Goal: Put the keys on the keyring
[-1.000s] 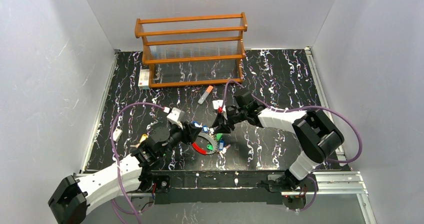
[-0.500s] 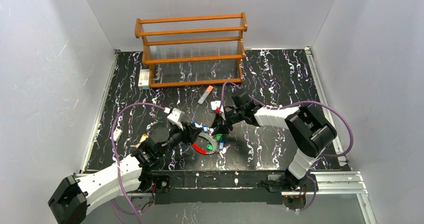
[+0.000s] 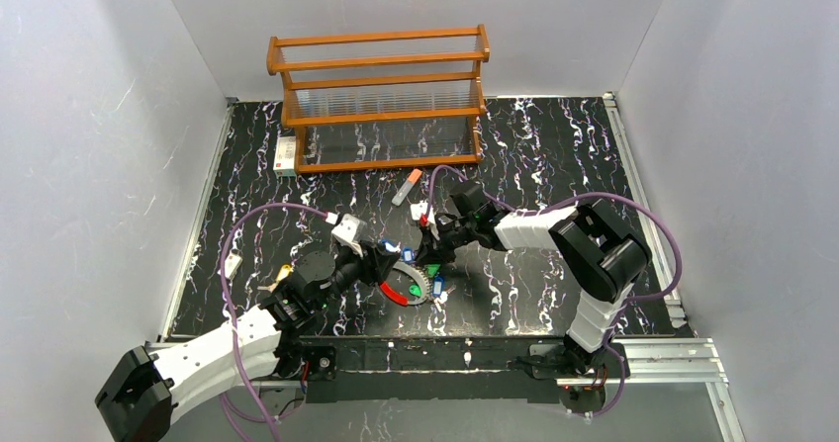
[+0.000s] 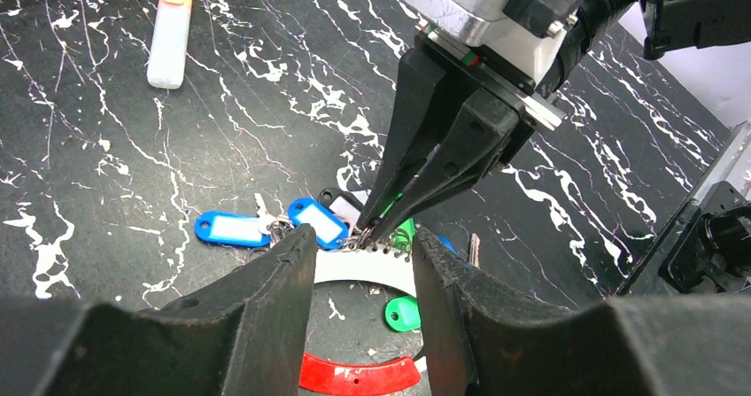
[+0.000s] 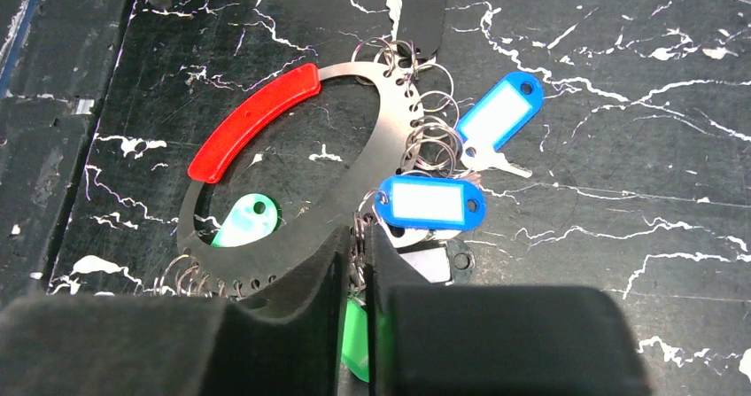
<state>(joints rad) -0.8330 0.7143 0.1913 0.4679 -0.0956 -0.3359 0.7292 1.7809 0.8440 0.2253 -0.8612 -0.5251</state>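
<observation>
**Top view.** Your keyring lies flat on the desk, near the front edge and between the two arms. Its red section is turned toward the arm bases. A wooden rack stands at the far side, well apart from the work.

**Left wrist view.** Your left end effector is released, with its two fingers spread. The whitish band of the keyring shows in the gap between them. You cannot tell from this view whether either finger touches the band. A grey stick with an orange cap lies farther back on the desk.

**Right wrist view.** Your right end effector comes in from the side opposite the left one, tips down at the perforated rim of the keyring. It is clenched to a thin slit, and a small wire ring sits in that slit at the rim.

The keys cluster on this same side:
- Two blue-headed ones lie just outside the band, the nearer just beside the right fingers' tips.
- A green head shows inside the loop.
- A second green one lies under the right fingers.
- A black tag rests at the loop's far end.

More wire rings line the holes along the rim. You cannot tell which keys hang from them.
</observation>
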